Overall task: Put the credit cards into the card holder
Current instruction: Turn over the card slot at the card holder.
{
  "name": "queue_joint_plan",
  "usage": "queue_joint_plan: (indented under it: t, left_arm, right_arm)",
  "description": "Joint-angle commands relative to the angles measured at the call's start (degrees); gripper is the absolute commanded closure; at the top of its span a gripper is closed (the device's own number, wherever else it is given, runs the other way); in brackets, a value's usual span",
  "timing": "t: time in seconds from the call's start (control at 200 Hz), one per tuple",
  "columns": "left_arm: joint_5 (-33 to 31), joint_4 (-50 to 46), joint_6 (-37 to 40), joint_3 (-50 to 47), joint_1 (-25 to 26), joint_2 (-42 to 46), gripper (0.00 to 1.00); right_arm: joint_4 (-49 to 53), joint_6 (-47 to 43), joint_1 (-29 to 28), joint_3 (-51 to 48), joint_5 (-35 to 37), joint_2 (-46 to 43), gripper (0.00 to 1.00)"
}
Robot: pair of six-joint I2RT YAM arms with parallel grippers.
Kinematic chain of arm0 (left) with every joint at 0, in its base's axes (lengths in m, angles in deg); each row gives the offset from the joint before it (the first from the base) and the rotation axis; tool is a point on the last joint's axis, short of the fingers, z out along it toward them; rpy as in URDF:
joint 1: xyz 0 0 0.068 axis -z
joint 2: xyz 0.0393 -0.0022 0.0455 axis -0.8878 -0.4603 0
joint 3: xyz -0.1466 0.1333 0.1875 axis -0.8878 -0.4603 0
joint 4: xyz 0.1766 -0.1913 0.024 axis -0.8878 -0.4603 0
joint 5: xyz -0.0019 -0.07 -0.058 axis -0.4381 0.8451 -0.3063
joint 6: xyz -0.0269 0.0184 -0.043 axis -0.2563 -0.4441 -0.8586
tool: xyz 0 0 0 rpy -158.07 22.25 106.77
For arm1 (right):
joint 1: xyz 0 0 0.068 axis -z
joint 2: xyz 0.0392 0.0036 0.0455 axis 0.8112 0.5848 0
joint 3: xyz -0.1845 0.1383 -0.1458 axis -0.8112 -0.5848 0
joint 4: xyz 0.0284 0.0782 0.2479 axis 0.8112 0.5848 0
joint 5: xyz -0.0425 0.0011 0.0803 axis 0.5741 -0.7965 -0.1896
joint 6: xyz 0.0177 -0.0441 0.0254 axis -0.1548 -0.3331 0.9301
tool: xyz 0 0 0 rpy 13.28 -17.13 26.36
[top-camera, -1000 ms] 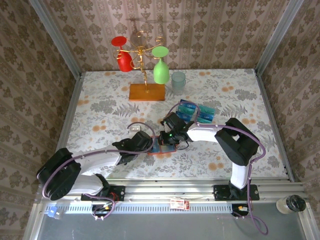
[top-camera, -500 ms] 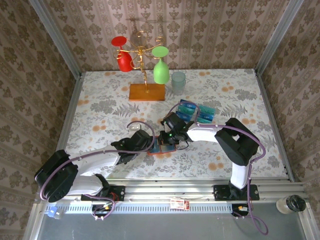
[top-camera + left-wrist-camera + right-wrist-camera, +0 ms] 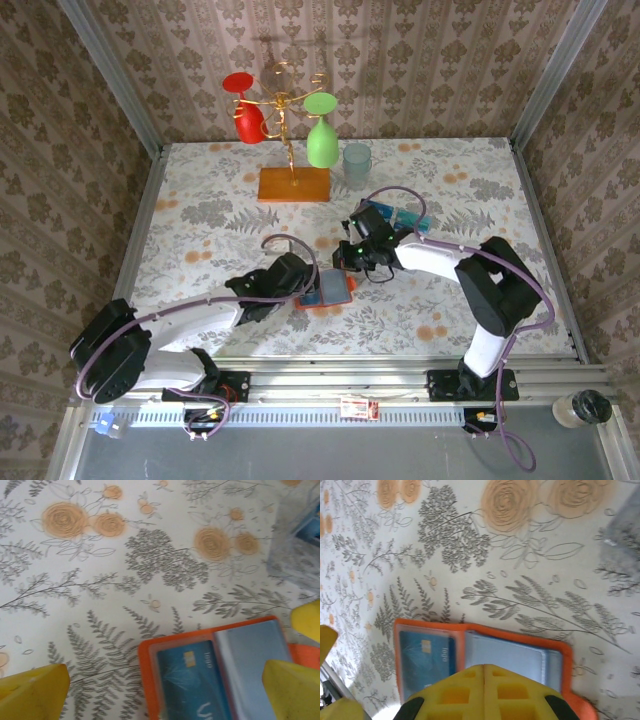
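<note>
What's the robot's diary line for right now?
card holder: open, one card inside | left gripper: open over holder | right gripper: shut above holder | other cards: beside right arm

worktop (image 3: 530, 600): flower-printed covering, smooth, matt | small flat orange-red folding card holder (image 3: 505, 655): smooth rim with a slight sheen, greyish-blue inner pocket matt | teal plastic credit card (image 3: 427, 662): smooth, faintly glossy | my right claw (image 3: 484, 690): yellow plastic fingers, matt, moulded square recesses | orange-brown wooden stand base (image 3: 294, 185): smooth, flat finish

Open tabletop (image 3: 200, 225) left; arms (image 3: 430, 262) crowd card holder (image 3: 327, 290).
</note>
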Motion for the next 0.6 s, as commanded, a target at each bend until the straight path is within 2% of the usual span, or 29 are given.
queue_joint_plan:
  t: [0.0,0.285,0.595]
  left_arm:
    - [-0.44,-0.13,-1.61,2.26,1.75,-2.56,0.0]
    - [-1.52,1.16,-3.84,3.32,5.85,-9.25,0.0]
    - [-2.05,1.73,-3.65,2.62,6.19,-12.2,0.0]
  right_arm:
    - [3.81,-2.92,0.05,1.62,-1.47,1.08,1.0]
    - [5.28,-4.6,0.05,2.35,-1.16,3.71,1.0]
    - [5.23,-5.02,-0.61,2.05,-2.25,5.64,1.0]
